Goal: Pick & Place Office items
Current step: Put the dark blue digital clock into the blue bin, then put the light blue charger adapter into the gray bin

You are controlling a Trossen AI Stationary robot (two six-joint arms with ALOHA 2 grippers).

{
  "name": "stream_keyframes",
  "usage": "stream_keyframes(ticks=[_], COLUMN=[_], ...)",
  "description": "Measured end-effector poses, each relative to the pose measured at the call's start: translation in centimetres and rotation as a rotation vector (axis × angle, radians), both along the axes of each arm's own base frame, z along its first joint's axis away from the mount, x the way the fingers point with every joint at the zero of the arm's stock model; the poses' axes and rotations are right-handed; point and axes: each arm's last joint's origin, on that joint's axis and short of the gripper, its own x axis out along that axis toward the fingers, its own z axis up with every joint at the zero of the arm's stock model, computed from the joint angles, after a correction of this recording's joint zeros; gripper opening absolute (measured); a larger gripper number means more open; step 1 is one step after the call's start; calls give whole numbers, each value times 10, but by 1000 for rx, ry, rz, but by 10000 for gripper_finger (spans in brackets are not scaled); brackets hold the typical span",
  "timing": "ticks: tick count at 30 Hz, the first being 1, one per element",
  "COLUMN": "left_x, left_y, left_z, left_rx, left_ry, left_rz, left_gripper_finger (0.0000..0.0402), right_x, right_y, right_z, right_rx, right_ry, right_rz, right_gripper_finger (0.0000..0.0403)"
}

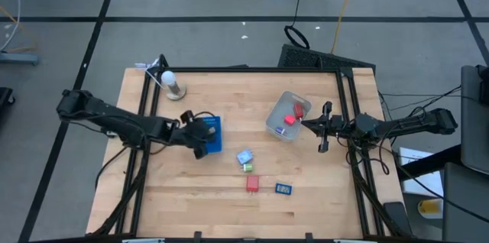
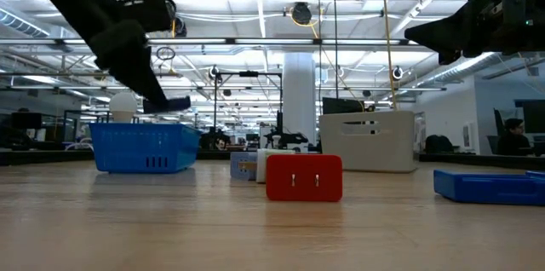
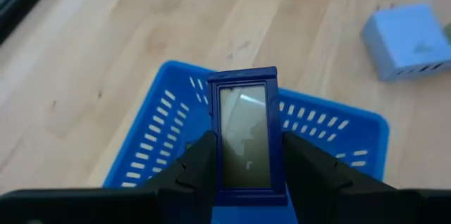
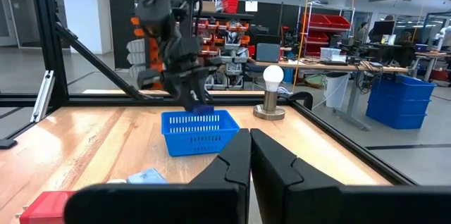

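My left gripper (image 3: pixel 243 182) is pinching a dark blue framed piece (image 3: pixel 246 134) by its two long sides, held directly above the blue basket (image 3: pixel 165 136), not touching it. The basket sits on the wooden table (image 1: pixel 229 205), on my left side. Right gripper (image 4: pixel 250 155) is pressed together with nothing in it, parked just beside the clear tub (image 1: pixel 279 121) on the side away from the basket. The tub holds red pieces (image 1: pixel 293 113). Between basket and tub, nearer the table's front edge: a light blue block (image 1: pixel 244 157) with a small green piece (image 1: pixel 247 167) touching or just beside it, then a red block (image 1: pixel 252 184) and a flat blue piece (image 1: pixel 283 189) further from the basket. Behind the basket, near the back corner, a white bulb on a round stand (image 1: pixel 171 83). Nothing sits between the held piece and the basket's open top; the loose blocks lie clear of both arms. Whether the basket already holds anything, I can't tell.
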Motion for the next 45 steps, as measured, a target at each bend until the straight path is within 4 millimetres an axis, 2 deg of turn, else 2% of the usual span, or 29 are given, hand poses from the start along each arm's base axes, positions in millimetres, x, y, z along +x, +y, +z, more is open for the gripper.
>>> stream_keyframes(ticks=[12,26,45], left_x=[11,14,15], left_y=[6,14,13], left_z=[-28,-36,-36], left_rx=[2,-47,-68], left_ry=[128,172,165], left_rz=[39,40,23], left_gripper_finger=[136,137,230], right_x=[1,1,1], right_y=[0,0,0], right_z=[-1,-1,-1], right_rx=[-1,-2,-1], right_ry=[7,14,14], right_rz=[0,0,0], right_gripper_finger=[4,4,4])
